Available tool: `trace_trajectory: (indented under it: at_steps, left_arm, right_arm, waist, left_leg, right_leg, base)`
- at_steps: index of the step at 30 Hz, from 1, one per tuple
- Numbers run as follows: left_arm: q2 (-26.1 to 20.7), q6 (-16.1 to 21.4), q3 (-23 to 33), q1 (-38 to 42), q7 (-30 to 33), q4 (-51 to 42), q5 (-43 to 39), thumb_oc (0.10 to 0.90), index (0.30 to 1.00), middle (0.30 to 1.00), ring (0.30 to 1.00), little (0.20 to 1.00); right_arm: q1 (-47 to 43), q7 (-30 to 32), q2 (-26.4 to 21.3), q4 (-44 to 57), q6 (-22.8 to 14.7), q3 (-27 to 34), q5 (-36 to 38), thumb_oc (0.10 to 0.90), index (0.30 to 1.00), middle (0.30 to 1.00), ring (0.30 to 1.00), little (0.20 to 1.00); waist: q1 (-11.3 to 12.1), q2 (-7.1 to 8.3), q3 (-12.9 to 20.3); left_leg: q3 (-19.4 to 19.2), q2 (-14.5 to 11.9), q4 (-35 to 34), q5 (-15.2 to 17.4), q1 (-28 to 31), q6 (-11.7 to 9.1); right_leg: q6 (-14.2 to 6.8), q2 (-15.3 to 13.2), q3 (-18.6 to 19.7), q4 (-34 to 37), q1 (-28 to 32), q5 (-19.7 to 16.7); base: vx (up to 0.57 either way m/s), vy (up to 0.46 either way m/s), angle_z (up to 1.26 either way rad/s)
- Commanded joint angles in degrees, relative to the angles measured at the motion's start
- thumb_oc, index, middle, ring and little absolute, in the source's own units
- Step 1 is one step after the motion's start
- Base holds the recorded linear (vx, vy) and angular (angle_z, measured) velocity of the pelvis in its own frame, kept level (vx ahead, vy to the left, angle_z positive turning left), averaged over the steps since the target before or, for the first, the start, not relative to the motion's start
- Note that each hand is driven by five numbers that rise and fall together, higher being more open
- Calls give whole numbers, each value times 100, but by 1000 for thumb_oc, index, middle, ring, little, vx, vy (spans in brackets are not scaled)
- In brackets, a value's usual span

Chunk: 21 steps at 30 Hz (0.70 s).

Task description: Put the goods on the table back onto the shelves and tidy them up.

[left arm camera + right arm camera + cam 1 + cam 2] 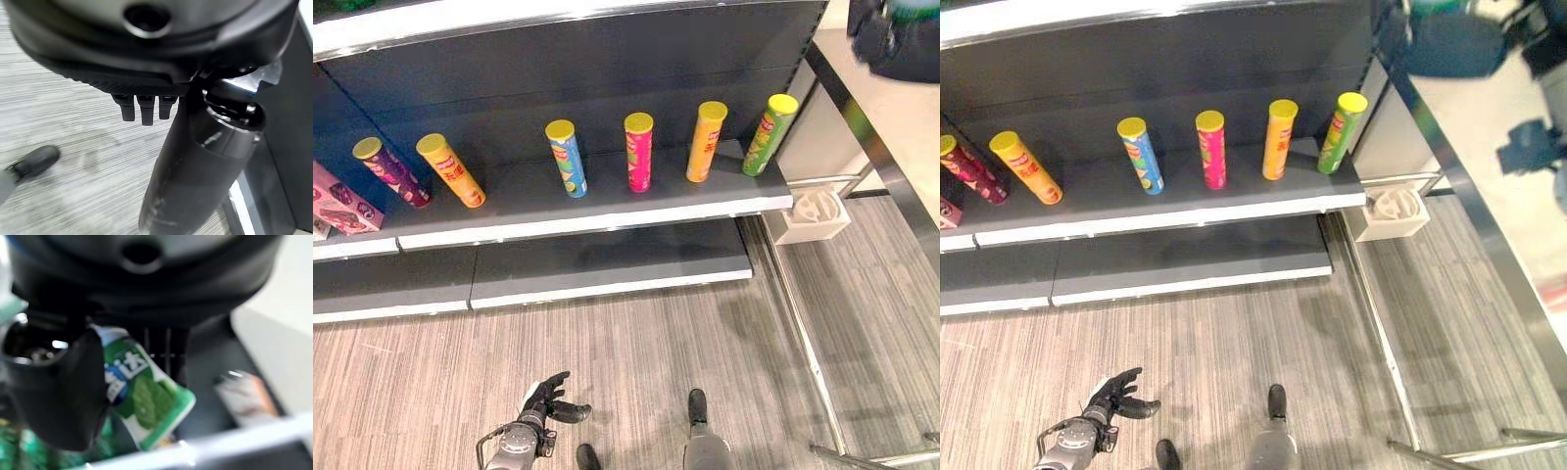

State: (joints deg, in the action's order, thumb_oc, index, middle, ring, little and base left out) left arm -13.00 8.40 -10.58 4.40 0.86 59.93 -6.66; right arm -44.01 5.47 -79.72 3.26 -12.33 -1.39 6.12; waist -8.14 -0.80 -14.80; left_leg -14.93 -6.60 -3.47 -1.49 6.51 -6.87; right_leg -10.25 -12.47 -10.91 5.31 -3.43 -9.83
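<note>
— Low in the left eye view, what hangs nearest?
— Left hand (548,399), over the striped floor (636,362), fingers loosely spread, holding nothing.
— And beyond it?
— Grey shelves (607,201). Six tubes stand in a row on the upper one: purple (391,172), orange (451,170), blue (567,158), pink (638,151), yellow (706,141), green (769,134). A pink box (340,201) lies at the left end. A white holder (815,215) hangs on the metal rail by the shelf's right end.
— Right eye view?
— Same scene; the table (1489,137) runs along the right.
— Left wrist view?
— Straight fingers (142,108) above floor.
— Right wrist view?
— Right hand (58,391) with thumb and fingers closed on a green pack (146,406). Another pack (249,399) lies beyond, blurred.
</note>
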Motion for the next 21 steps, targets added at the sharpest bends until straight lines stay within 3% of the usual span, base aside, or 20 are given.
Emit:
trace_trajectory:
  at_steps: [1,2,6,10,11,12,14,16,17,18,19,20,21]
  left_arm:
    - [-459,295,-190,-27,119,-203,-114,800,900,900,900,900]
    - [-440,294,-176,-27,119,-202,-116,800,900,900,900,900]
    - [-406,291,-223,-50,109,-74,-102,800,900,900,900,900]
    - [-434,256,-232,-134,82,7,-82,800,900,900,900,900]
    - [-435,254,-231,-132,82,6,-83,800,900,900,900,900]
    - [-488,219,-219,-132,94,46,-57,800,900,900,900,900]
    - [-533,204,-190,-195,81,110,-67,800,900,900,900,900]
    - [-529,181,-179,-274,30,125,-98,800,900,900,900,900]
    - [-545,173,-164,-400,-33,171,-52,800,900,900,900,900]
    - [-542,175,-162,-409,-34,171,-50,800,900,900,900,900]
    - [-570,171,-137,-485,-60,255,-16,800,900,900,900,900]
    - [-565,174,-137,-492,-60,258,-15,800,900,900,900,900]
    - [-586,177,-141,-497,-35,243,-4,800,900,900,900,900]
  right_arm:
    - [-1007,384,-174,63,-290,-220,452,400,300,300,300,300]
    - [-1127,387,-177,36,-292,-336,455,400,300,300,300,300]
    - [-1801,454,-169,-120,-367,-843,626,400,300,300,300,300]
    - [-2193,481,-126,-464,-352,-1180,756,400,300,300,300,300]
    - [-2212,480,-128,-473,-355,-1196,761,400,300,300,300,300]
    - [-2367,518,-95,-608,-360,-1301,825,400,300,300,300,300]
    - [-2440,472,-145,-810,-308,-1438,883,400,300,300,300,300]
    - [-2467,420,-176,-858,-291,-1500,956,400,300,300,300,300]
    - [-2490,392,-164,-910,-298,-1590,982,400,300,300,300,300]
    - [-2502,392,-160,-915,-300,-1608,983,400,300,300,300,300]
    - [-2503,374,-111,-959,-327,-1684,961,400,300,300,300,300]
    - [-2516,374,-108,-965,-331,-1705,961,400,300,300,300,300]
    - [-2536,405,-133,-1016,-326,-1778,900,400,300,300,300,300]
  waist:
    - [260,610,566]
    - [227,588,559]
    - [267,554,623]
    - [338,588,559]
    - [320,585,552]
    - [446,733,446]
    - [478,822,376]
    - [508,796,387]
    - [575,747,442]
    - [589,751,447]
    - [662,678,509]
    - [673,687,522]
    - [744,645,537]
  left_leg:
    - [86,166,938,786,356,-218]
    - [106,150,969,798,344,-229]
    - [345,-15,1364,349,229,-455]
    - [691,-43,2362,-203,-140,-615]
    - [717,-50,2410,-190,-170,-621]
    - [985,116,3210,-464,-571,-749]
    - [942,19,3489,-429,-977,-676]
    - [832,-102,3318,-354,-1037,-575]
    - [779,-223,2597,-142,-1061,-354]
    - [755,-217,2558,-142,-1025,-351]
    - [826,-428,1313,-134,-1169,-280]
    - [796,-415,1187,-179,-1093,-287]
    - [817,-636,413,-636,-1373,-422]
  right_leg:
    - [-43,209,-118,-252,-143,525]
    - [-33,217,-139,-250,-130,532]
    - [249,494,-235,-164,278,892]
    - [487,715,-228,-94,662,1210]
    - [494,719,-246,-97,665,1215]
    - [578,723,-187,-84,813,1272]
    - [620,772,-188,-97,896,1332]
    - [639,805,-161,-105,939,1357]
    - [575,812,-102,-86,996,1394]
    - [570,804,-84,-87,1002,1403]
    - [469,803,-40,-47,1065,1507]
    - [468,793,-25,-54,1068,1526]
    - [410,783,11,-31,1184,1667]
  base:
    - [172,-245,27]
    - [154,-231,34]
    - [187,-242,31]
    - [150,-215,16]
    - [130,-270,30]
    - [95,-270,29]
    - [147,-250,12]
    - [188,-57,21]
    - [181,10,18]
    - [343,73,-16]
    - [195,61,-35]
    - [367,100,-37]
    - [208,30,-27]
